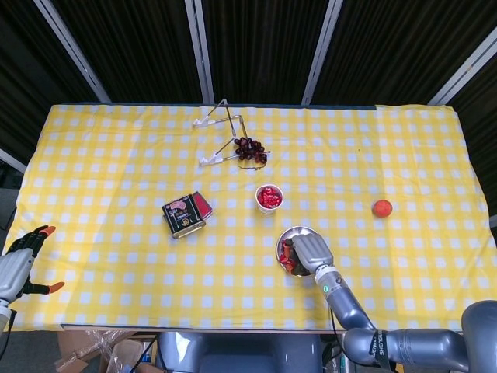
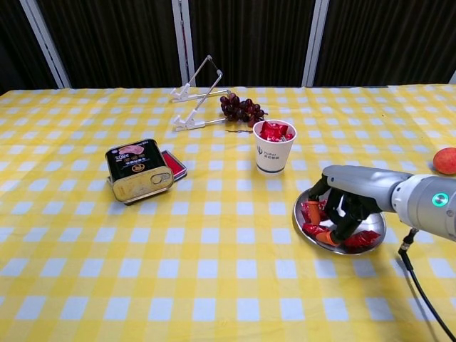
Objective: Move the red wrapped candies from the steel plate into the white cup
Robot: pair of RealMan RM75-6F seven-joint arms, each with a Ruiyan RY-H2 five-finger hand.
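Observation:
The steel plate [image 1: 299, 231] [image 2: 376, 224] lies on the checked cloth, just in front of the white cup [image 1: 269, 199] [image 2: 274, 147], which holds red wrapped candies. More red candies [image 2: 309, 212] [image 1: 286, 253] lie on the plate. My right hand [image 1: 311, 250] [image 2: 353, 191] covers the plate with its fingers curled down among those candies. The fingers hide whether one is pinched. My left hand [image 1: 19, 268] hangs off the table's near left corner, fingers apart and holding nothing.
A printed tin [image 1: 184, 216] [image 2: 139, 171] lies left of the cup. Dark grapes [image 1: 250, 149] [image 2: 242, 109] and a wire stand [image 1: 221, 132] [image 2: 198, 96] sit behind it. An orange-red fruit [image 1: 381, 207] [image 2: 446, 159] rests at the right.

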